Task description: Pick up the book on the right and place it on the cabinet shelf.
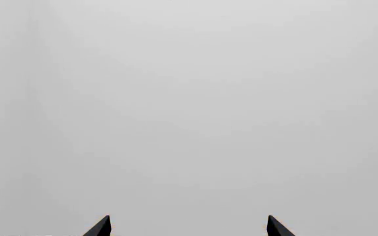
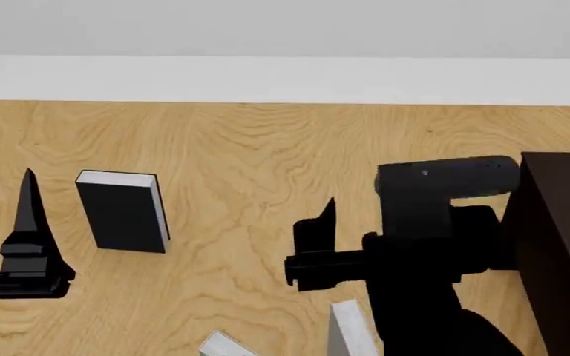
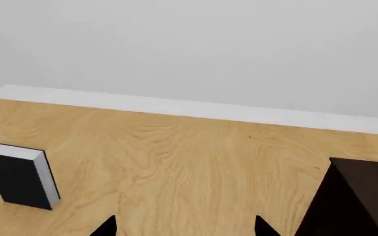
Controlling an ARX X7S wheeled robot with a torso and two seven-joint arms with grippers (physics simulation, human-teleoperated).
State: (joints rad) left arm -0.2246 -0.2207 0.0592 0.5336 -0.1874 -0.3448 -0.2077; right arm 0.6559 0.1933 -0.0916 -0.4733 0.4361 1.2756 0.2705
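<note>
At the near edge of the head view, two pale grey books stand or lean on the wooden floor (image 2: 246, 163): one sliver at the bottom centre (image 2: 228, 345), and the book (image 2: 349, 330) to its right, just beside the right arm and partly hidden by it. Its dotted edge does not show, so calling it the target is a judgement from its place. It looks stiff, light and smooth-covered; a grasp across the covers, near the top of the spine, should hold without slipping.

The right gripper (image 2: 315, 245) hovers above and slightly right of that book, holding nothing; its wrist view shows two fingertips spread apart, so it is released. The left gripper (image 2: 30, 245) stands off to the left, also spread in its wrist view and empty.

Farther off stands the black-covered book (image 2: 124, 211), upright and well apart. On the right rises the dark cabinet (image 2: 562, 230); its shelf is not visible.
</note>
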